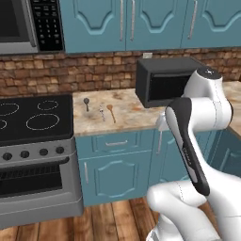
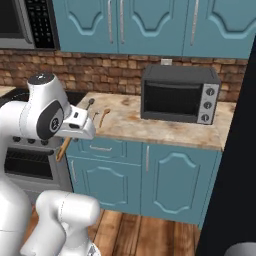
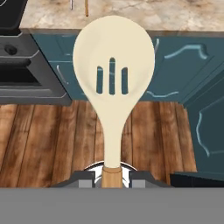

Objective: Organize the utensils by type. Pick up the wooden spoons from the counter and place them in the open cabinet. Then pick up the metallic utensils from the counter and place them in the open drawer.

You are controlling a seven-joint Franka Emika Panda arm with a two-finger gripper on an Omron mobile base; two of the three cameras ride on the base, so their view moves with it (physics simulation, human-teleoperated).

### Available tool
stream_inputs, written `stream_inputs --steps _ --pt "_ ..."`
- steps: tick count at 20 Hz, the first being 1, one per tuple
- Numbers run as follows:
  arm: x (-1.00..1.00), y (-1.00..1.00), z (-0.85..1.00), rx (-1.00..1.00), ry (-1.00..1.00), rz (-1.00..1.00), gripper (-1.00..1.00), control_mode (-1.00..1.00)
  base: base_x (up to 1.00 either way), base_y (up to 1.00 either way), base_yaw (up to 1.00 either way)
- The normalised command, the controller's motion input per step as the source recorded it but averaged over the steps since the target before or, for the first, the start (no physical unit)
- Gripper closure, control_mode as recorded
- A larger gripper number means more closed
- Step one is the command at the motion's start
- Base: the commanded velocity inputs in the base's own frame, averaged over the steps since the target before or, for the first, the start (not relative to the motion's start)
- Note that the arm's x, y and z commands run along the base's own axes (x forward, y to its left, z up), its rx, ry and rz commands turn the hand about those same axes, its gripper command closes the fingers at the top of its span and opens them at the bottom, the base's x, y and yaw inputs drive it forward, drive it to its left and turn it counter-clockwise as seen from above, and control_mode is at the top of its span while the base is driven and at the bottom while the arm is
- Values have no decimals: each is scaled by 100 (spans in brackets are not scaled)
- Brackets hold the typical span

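Observation:
My gripper point(image 3: 112, 177) is shut on the wooden handle of a wooden spoon point(image 3: 113, 65) with a pale cream slotted bowl. I hold it in the air in front of the teal base cabinets, over the wood floor. In the right base view its brown handle point(image 2: 64, 148) sticks out below the hand. On the beige counter point(image 1: 127, 110) lie a dark-grey metal spoon point(image 1: 86, 103), a thin silver utensil point(image 1: 101, 112) and an orange-brown wooden spoon point(image 1: 111, 113), side by side near the stove. The open drawer is out of view, and I cannot tell which cabinet is open.
A black stovetop and oven point(image 1: 35, 141) stand left of the counter. A dark toaster oven point(image 2: 179, 94) sits on the counter to the right. Teal upper cabinets point(image 1: 127, 23) and a microwave point(image 1: 28, 26) hang above. A teal panel point(image 1: 228, 153) juts out at the right.

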Motion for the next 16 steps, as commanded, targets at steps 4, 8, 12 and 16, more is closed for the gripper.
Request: stream_inputs --steps 4,8,12,16 --pt "0 0 0 0 0 0 100 100 0 0 0" --pt "0 0 0 0 0 0 100 100 -1 6 1" --pt "0 0 0 0 0 0 100 100 -1 60 1" --pt "0 0 0 0 0 0 100 100 0 87 0"
